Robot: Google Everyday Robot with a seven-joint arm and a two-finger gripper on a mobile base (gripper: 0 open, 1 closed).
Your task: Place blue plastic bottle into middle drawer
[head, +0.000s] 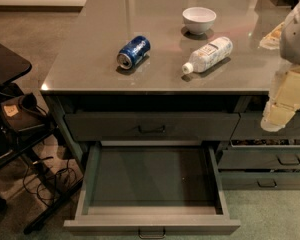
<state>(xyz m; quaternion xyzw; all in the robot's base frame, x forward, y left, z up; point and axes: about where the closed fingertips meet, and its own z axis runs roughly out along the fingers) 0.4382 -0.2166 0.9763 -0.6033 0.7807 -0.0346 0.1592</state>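
The surface (90,59) carries the blue plastic bottle (208,54), which lies on its side towards the right front. I take the bottle as the mark for everything else.

The middle drawer (150,226) is pulled out wide, below the bottle and a little to its left. Its bottom is bare, so the goal is ready to receive. Between it and the bottle sits the upper drawer (150,126) (same width, closed).

The hand (273,123) hangs at the end of the pale arm, to the right of the bottle and nearer the camera. It shows against the cabinet front just off the surface's right front corner, apart from the bottle and holding nothing. It is spread wide.

The bottle's long axis runs on a diagonal. Its white cap (187,68) points to the front left and its base to the back right. From the hand the bottle lies to the left and further back, so the hand faces its flank roughly broadside rather than either end. By my judgement the coming reach goes down, left and back, and the closing line should cross that diagonal at the ribbed body.

The white bowl (199,20) stands just behind the bottle. The blue can (133,52) lies well to its left (not the target).
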